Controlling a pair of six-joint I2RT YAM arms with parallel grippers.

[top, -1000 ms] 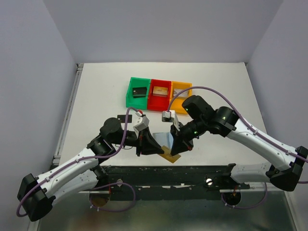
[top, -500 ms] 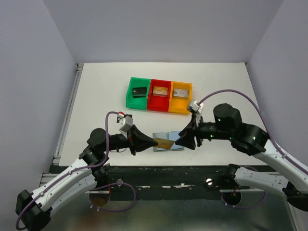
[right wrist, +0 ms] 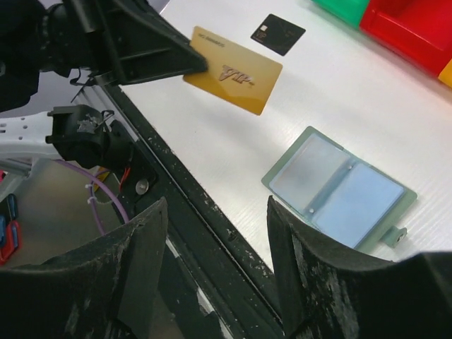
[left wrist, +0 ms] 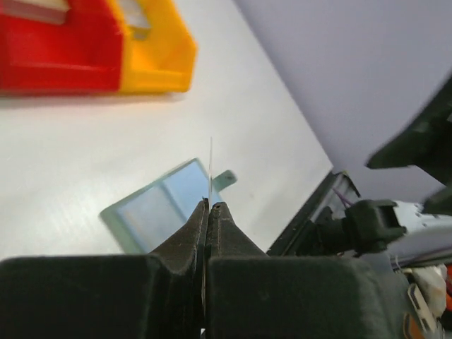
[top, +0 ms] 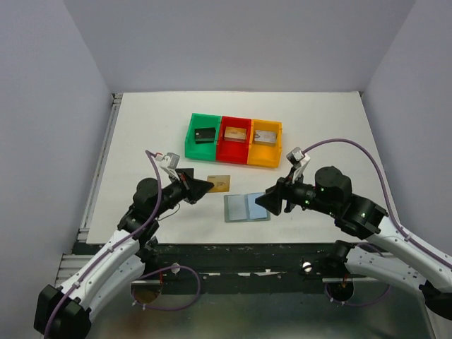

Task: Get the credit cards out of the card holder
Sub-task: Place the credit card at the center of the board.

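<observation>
Left tool is clamped on the gold card above the bench, left of the open holder. Right tool, jaws apart, hangs at the holder's right edge.

Two robot arms, one left arm and one right arm, carry one pincer each: a left pincer and a right pincer. One white surface bears three plastic bins: one green bin, one red bin, one yellow bin. Each bin holds one small flat item, too small to identify. There is one card holder and two cards outside the bins: one gold card, one black card.
</observation>
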